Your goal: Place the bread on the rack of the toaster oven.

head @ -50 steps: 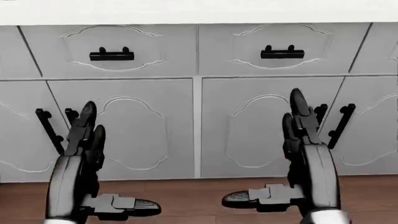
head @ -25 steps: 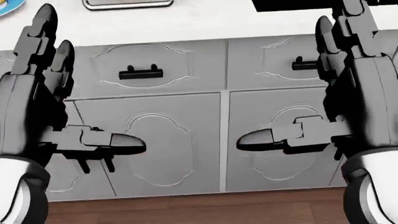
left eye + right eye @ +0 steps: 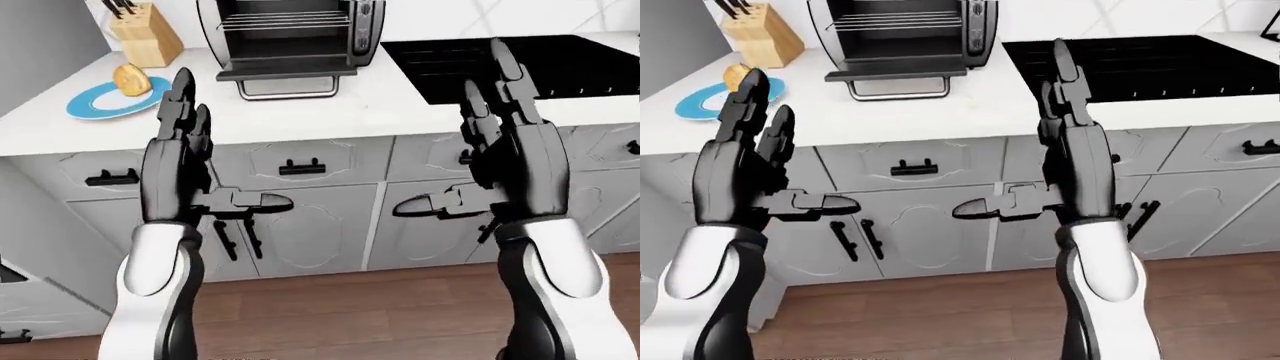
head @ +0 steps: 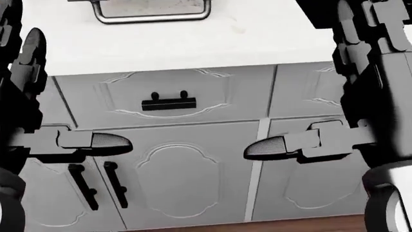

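Only the eye views show the bread (image 3: 131, 78): on a blue plate (image 3: 92, 102), counter (image 3: 330, 105) top left, left of the open oven (image 3: 289, 36). Head view shows drawers, cupboard doors and worktop. Left hand (image 3: 190, 161) and right hand (image 3: 495, 161) both open, empty.

This is a kitchen. A white worktop (image 3: 400, 105) runs over grey cupboard doors (image 3: 310, 225) with black handles. A toaster oven (image 3: 290, 34), a knife block (image 3: 145, 34) and a black stove (image 3: 560, 64) sit along its far edge.
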Motion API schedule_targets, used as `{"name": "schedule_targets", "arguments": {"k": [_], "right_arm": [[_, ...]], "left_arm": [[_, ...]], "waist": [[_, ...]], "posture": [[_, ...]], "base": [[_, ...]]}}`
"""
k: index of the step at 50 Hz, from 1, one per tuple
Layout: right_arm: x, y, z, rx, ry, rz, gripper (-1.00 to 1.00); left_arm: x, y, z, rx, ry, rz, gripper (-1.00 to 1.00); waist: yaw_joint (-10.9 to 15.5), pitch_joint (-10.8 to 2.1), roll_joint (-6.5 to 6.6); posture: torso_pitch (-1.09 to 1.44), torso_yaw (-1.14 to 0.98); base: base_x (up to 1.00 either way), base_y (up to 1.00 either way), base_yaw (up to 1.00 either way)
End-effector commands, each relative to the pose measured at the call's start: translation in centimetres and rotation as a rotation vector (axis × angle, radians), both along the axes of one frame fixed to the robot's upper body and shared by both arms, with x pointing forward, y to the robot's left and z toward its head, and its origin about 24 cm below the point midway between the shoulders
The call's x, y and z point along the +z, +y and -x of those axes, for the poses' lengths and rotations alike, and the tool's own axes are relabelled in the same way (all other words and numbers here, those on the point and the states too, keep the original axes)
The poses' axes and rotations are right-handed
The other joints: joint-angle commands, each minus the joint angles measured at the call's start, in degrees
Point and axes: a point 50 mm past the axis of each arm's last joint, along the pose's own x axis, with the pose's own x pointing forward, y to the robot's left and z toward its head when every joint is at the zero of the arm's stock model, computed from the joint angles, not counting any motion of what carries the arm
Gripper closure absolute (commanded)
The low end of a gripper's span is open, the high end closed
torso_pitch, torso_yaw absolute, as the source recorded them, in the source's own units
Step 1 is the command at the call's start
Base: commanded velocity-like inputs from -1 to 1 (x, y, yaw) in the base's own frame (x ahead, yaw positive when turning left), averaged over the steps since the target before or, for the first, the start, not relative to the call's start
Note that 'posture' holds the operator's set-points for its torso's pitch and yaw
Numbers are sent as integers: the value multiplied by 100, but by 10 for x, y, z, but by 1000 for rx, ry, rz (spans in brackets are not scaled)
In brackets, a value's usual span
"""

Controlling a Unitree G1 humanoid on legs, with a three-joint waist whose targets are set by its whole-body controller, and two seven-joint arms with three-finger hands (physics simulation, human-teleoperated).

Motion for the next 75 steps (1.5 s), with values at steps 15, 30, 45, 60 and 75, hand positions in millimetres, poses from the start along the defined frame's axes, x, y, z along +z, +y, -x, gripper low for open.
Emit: {"name": "schedule_targets", "arguments": {"k": [15, 30, 45, 60, 75], "right_arm": [[7, -1, 2, 3, -38, 6, -100], [5, -1, 6, 2, -48, 12, -100], [5, 1, 4, 10, -46, 15, -100], [5, 1, 4, 15, -54, 15, -100], [6, 1, 6, 26, -65, 18, -100]], "left_arm": [[9, 2, 2, 20, -38, -24, -100], [13, 3, 6, 28, -52, -25, -100], [12, 3, 7, 30, -54, -29, -100], [12, 4, 6, 39, -57, -45, -100], [18, 3, 6, 38, -64, -49, -100]], "waist": [[-129, -291, -603], [-54, -166, -260], [-136, -163, -25], [-126, -74, -694], [-120, -58, 200]], "posture": [[0, 0], [0, 0], [0, 0], [0, 0], [0, 0]], "base": [[3, 41, 0], [0, 22, 0], [0, 31, 0], [18, 31, 0], [33, 27, 0]]}}
